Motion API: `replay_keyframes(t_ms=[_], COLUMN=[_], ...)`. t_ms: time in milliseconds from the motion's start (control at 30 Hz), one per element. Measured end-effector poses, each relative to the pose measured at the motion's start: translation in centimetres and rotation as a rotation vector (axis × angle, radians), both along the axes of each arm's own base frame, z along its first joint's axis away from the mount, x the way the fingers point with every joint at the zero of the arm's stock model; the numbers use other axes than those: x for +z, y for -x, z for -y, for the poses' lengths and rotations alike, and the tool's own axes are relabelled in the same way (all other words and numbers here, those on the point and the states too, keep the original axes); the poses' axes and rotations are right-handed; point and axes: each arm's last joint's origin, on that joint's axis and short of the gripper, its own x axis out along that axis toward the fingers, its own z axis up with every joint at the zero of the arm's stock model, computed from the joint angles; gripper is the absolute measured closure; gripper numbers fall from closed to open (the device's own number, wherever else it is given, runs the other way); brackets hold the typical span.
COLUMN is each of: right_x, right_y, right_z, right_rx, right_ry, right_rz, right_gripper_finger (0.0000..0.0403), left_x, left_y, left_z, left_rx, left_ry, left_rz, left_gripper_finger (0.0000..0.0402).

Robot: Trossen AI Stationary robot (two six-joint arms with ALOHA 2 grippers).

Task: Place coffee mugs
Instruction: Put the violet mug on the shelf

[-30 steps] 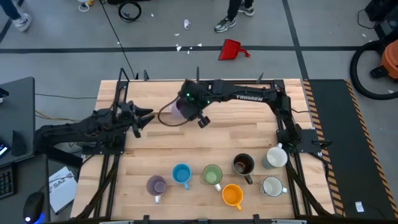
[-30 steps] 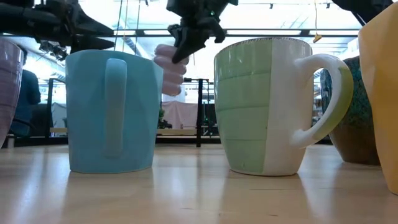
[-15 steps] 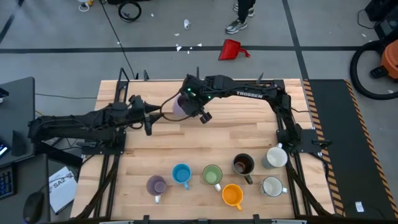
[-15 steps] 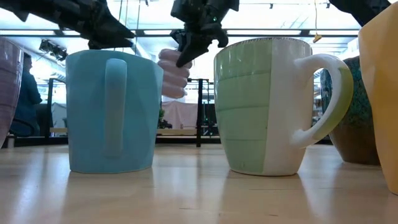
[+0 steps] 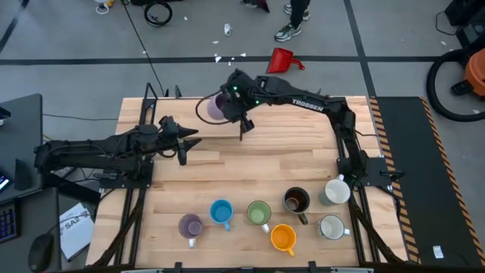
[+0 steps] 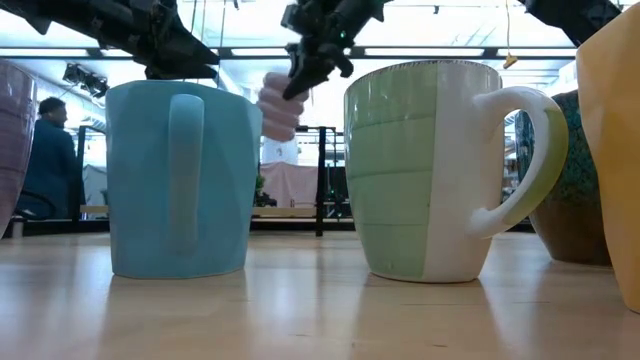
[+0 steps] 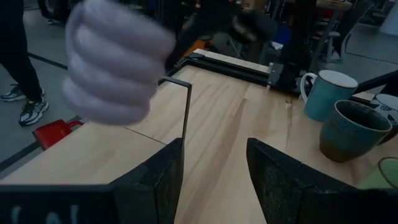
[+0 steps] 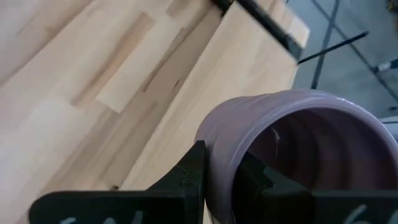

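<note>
My right gripper (image 5: 229, 108) is up over the far side of the table (image 5: 250, 167), fingers pinched on the rim of one lilac mug (image 5: 216, 108), which hangs in the air. My left gripper (image 5: 189, 142) hovers just beside it, fingers partly open with nothing between them. Seven mugs stand along the near edge: a second lilac one (image 5: 189, 225), one blue (image 5: 220, 211), one green (image 5: 259, 213), one orange (image 5: 283, 238), one dark brown (image 5: 295, 200), two white (image 5: 336, 191).

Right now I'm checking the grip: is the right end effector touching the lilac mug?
Touching. The right wrist view shows the right end effector pinching the lilac mug's rim.
</note>
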Motion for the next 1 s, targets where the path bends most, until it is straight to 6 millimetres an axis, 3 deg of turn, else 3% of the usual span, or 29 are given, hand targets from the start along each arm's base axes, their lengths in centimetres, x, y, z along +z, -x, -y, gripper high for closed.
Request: replay_keyframes(t_ms=[133,333,567,1000], right_x=[1.6,1.0,-1.1,-7.0], right_y=[0.1,0.6,0.5,0.3], right_z=[0.1,0.2,0.2,0.2], right_rx=[0.001,0.016,-0.008,-0.07], right_ry=[0.025,-0.063,-0.14,-0.216], right_rz=[0.057,0.008,-0.052,-0.175], right_gripper_finger=[0.0348,0.0348,0.0348,0.0348], left_x=[0.0,-0.1,-0.1,-0.1], left_y=[0.0,0.0,0.0,0.0], left_z=[0.0,0.0,0.0,0.0], left_rx=[0.0,0.003,0.009,0.018], left_ry=[-0.002,0.012,0.036,0.075], left_rz=[0.001,-0.003,0.003,0.018], left_gripper_finger=[0.0221,0.0221,0.0221,0.0221])
